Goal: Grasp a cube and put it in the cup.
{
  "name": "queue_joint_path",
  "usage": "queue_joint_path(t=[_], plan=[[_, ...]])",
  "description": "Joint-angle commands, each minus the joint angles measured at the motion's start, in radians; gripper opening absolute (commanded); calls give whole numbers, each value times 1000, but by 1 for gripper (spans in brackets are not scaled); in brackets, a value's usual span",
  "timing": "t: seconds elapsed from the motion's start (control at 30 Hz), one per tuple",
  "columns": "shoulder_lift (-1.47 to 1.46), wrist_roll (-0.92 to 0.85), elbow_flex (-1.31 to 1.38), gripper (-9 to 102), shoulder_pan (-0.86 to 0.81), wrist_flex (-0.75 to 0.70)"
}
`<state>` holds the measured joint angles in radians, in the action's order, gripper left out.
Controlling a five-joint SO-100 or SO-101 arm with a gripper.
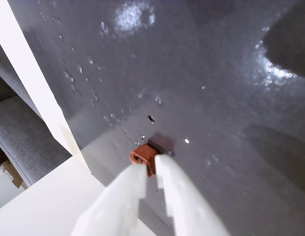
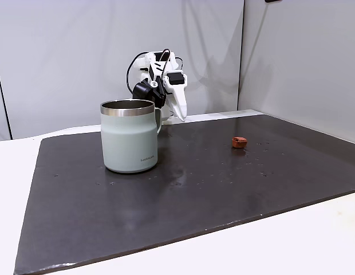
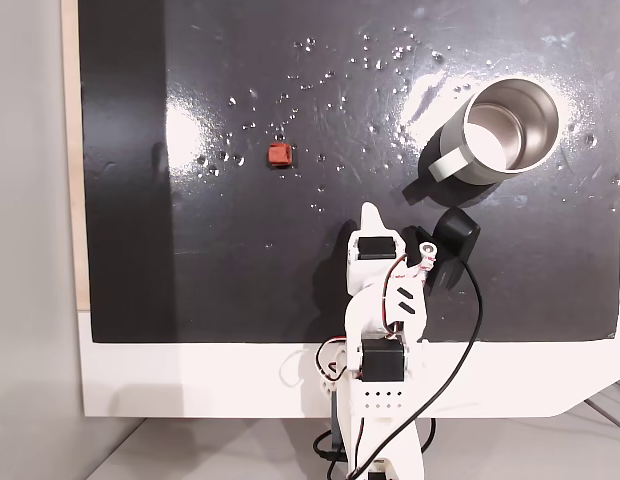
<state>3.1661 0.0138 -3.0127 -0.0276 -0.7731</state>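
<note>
While the cube lies alone on the dark mat covering the worktop, the claw hangs well short of it, near the arm's base, grasping nothing. In the wrist view the two white fingers stand slightly parted with a narrow gap; the cube appears just beyond their tips, but a fixed view from above shows that this is a line-of-sight effect, with clear mat between them. The cup stands upright, mouth open, handle turned toward the arm, well apart from the cube on the mat's other side. Risk, as a judgement: the cube is tiny and the gap narrow, so a descent without widening would likely nudge the cube away. A wide swing toward the cup could strike its handle or steel rim. The side fixed view alone shows the claw raised above the mat; the top view alone shows the cup's empty interior.
</note>
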Motion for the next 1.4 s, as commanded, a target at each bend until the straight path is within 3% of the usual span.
queue_joint_path(t=[0.0, 0.7, 1.37], plan=[[12, 15, 8, 0, 3, 29], [12, 35, 15, 0, 9, 32], [-32, 46, 276, 1, 120, -31]])
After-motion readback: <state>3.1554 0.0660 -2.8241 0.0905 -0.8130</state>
